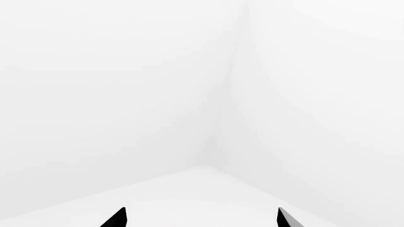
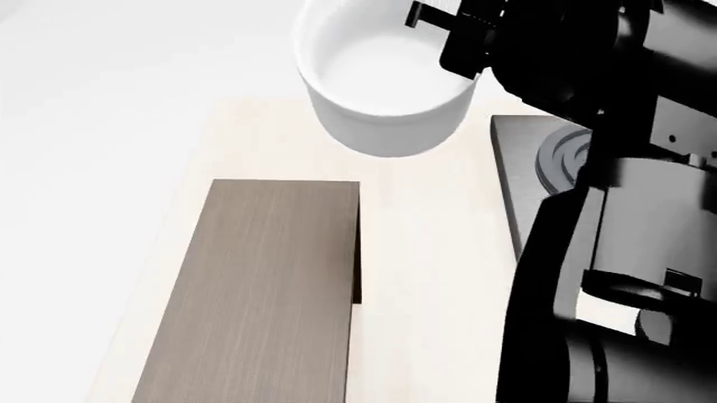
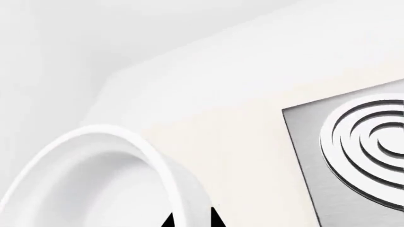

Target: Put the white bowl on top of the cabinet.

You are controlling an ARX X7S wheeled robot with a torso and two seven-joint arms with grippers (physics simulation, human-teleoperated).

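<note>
The white bowl [image 2: 381,80] hangs in the air beyond the far end of the cabinet [image 2: 264,294], held by its right rim. My right gripper [image 2: 448,34] is shut on the bowl's rim, one finger inside and one outside. In the right wrist view the bowl's rim [image 3: 151,156] runs between the two black fingertips of the right gripper [image 3: 191,218]. The cabinet has a flat grey-brown wood-grain top and lies lengthwise at the lower left of the head view. My left gripper [image 1: 200,218] is open and empty, facing bare white walls; it does not show in the head view.
A square grey stove plate [image 2: 526,180] with concentric rings sits right of the cabinet, partly behind my right arm; it also shows in the right wrist view [image 3: 360,146]. The cream table [image 2: 431,277] runs between cabinet and stove plate.
</note>
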